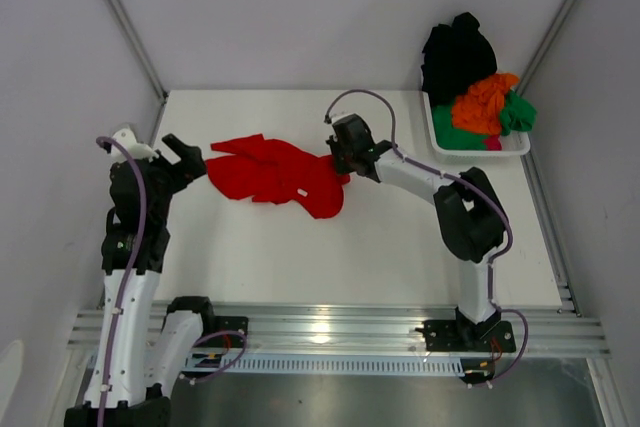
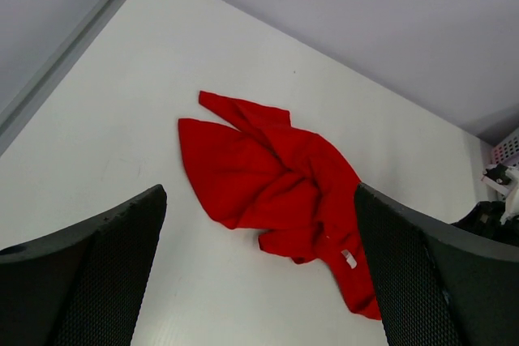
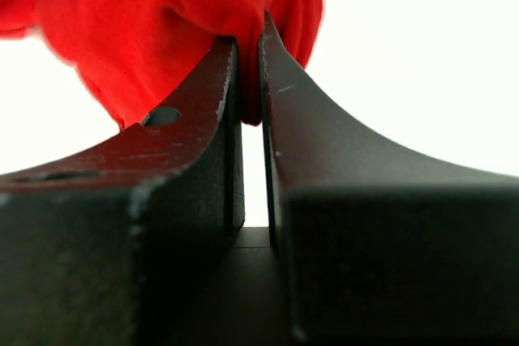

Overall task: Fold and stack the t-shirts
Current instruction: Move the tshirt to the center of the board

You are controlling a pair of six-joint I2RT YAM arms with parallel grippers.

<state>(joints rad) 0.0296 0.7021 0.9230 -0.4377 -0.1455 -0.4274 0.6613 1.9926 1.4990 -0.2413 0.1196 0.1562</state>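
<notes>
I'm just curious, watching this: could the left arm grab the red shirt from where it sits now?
Probably yes. The left gripper is open near one end of the red t-shirt, but well above the table. The right gripper pinches the opposite end, out of the way.

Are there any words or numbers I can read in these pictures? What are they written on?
No words, numbers or signs can be read in any view.
The white tag on the red t-shirt: too small and blurred to read.
The white basket and the table: no writing shows on them.
</notes>
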